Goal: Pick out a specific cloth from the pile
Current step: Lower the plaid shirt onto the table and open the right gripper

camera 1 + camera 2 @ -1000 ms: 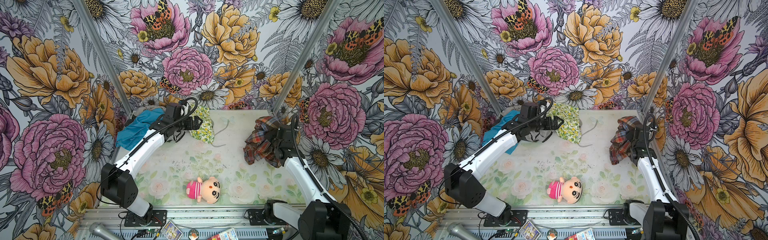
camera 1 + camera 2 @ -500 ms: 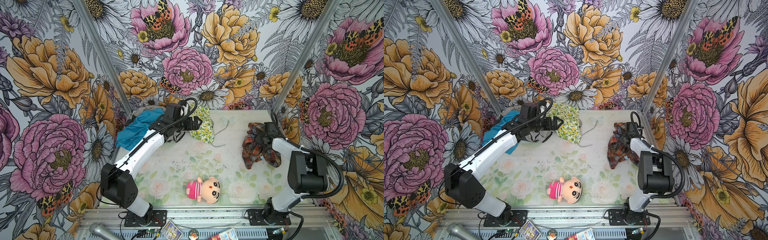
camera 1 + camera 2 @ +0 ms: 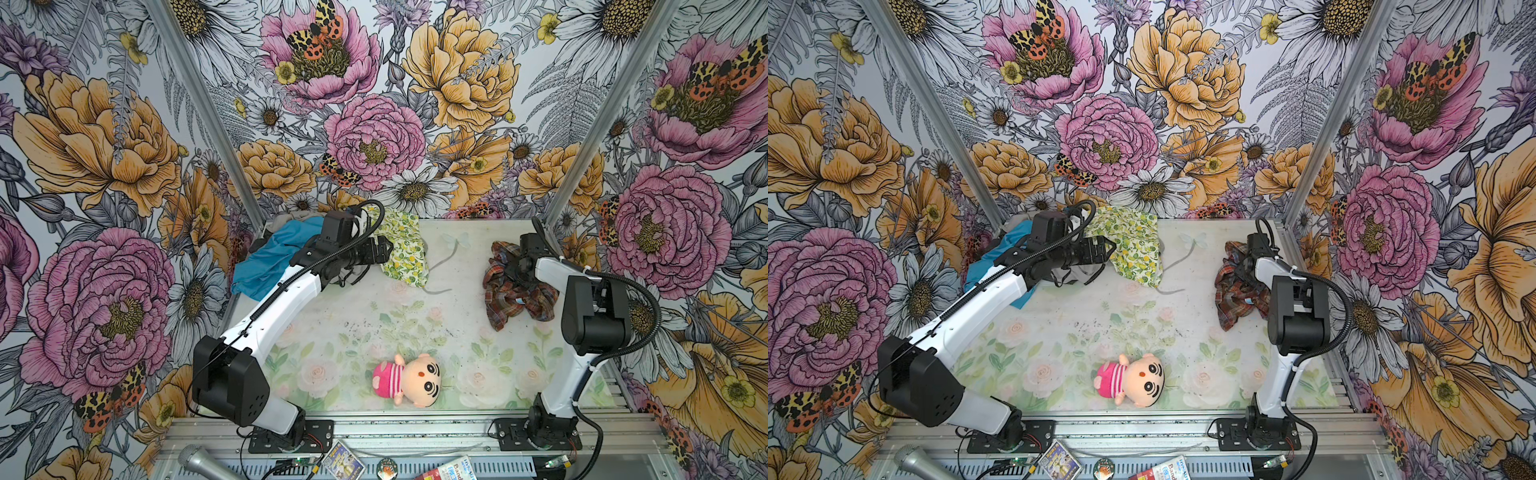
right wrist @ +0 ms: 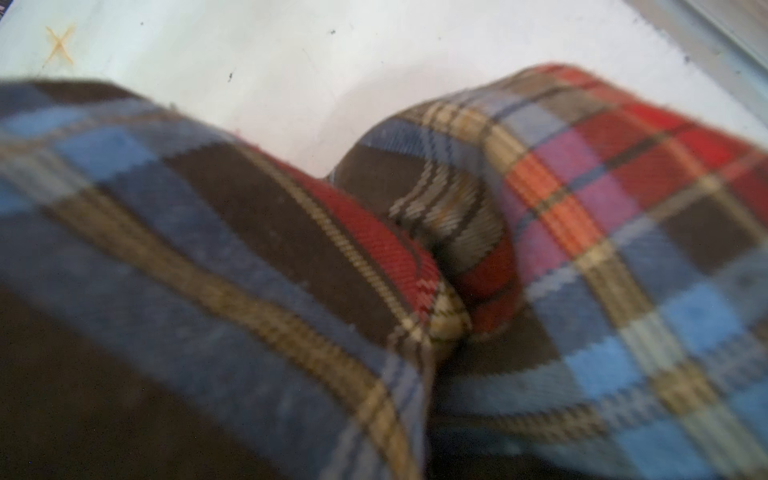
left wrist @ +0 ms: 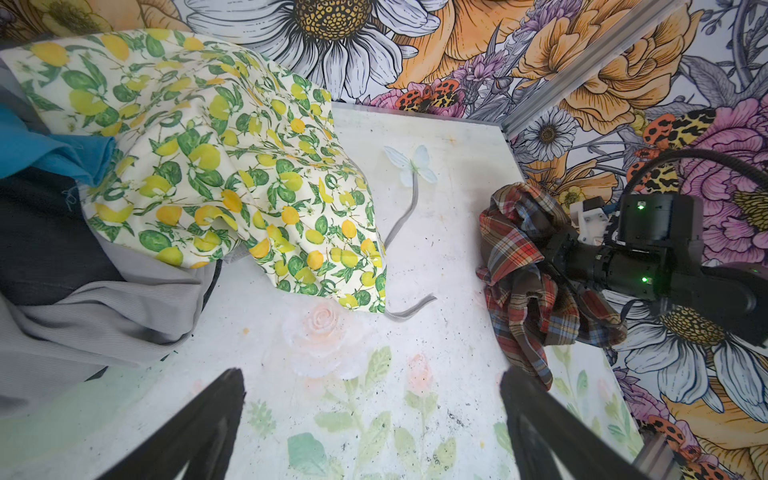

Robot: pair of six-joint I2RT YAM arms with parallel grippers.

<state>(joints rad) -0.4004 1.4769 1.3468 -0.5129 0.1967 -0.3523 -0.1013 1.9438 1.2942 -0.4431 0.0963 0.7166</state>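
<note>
While the right gripper (image 3: 516, 266) pinches the cloth (image 3: 505, 299) away from the pile (image 3: 266, 262) | left gripper (image 3: 386, 250) spread | step: putting down | next: maybe let go

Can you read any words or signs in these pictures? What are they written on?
"Band": on the packet at the front edge; its other print is too small to read.
"X": an orange mark on the table.
The picture card and round badge: too blurred to read.
</note>
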